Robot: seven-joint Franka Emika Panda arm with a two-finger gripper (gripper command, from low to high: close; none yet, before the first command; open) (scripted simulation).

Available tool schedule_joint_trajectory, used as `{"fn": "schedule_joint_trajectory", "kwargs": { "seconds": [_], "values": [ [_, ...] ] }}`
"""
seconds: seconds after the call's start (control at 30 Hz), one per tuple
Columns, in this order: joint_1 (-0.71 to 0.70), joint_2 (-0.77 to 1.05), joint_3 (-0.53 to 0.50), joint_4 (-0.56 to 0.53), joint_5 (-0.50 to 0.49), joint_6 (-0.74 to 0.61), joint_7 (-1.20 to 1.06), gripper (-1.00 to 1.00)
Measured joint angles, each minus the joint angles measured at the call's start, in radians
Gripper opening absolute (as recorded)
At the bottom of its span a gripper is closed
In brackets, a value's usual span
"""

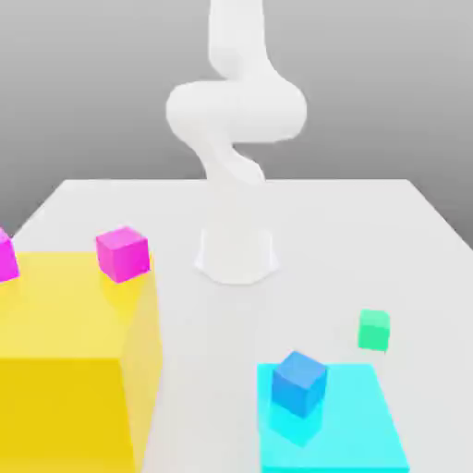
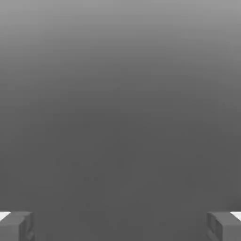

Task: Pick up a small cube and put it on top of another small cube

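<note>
White tabletop against a plain grey backdrop; task not yet begun, nothing grasped.

Nearest the exterior camera sit a large yellow block (image 1: 74,369) at that view's left and a flat cyan slab (image 1: 356,434) at its right, the latter bearing a blue cube (image 1: 299,382). Just beyond the slab, the small green cube (image 1: 374,330) rests alone on the table (image 1: 369,231), untouched. A magenta cube (image 1: 123,253) stands on the yellow block's far corner. Farthest back, the white arm (image 1: 236,120) rises from its base. In the hand view the gripper (image 2: 120,226) is spread wide and empty. Judged stage: approach pending. Next move requires lowering over the green cube, jaws straddling it.
</note>
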Motion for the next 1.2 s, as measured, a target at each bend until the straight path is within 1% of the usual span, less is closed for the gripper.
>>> {"fn": "schedule_joint_trajectory", "kwargs": {
  "seconds": [0.33,0.5,0.57,0.63,0.67,0.73,0.8,0.87,0.9,1.1,1.2],
  "values": [
    [0.276,0.330,0.075,-0.287,0.047,0.261,-0.297,0.00],
    [0.413,0.518,0.137,-0.440,0.060,0.406,-0.451,0.00],
    [0.465,0.611,0.174,-0.508,0.049,0.475,-0.509,0.00],
    [0.498,0.710,0.195,-0.544,-0.004,0.550,-0.515,0.00],
    [0.522,0.751,0.184,-0.546,-0.039,0.581,-0.498,0.00],
    [0.552,0.828,0.128,-0.538,-0.100,0.642,-0.460,0.00],
    [0.614,0.901,0.058,-0.526,-0.128,0.701,-0.440,0.00],
    [0.661,0.974,0.011,-0.513,-0.134,0.761,-0.434,0.00],
    [0.669,0.993,0.000,-0.509,-0.142,0.776,-0.429,-1.00],
    [0.675,1.002,-0.006,-0.507,-0.146,0.783,-0.425,-1.00],
    [0.647,0.934,0.026,-0.520,-0.131,0.728,-0.437,-1.00]
  ]
}}
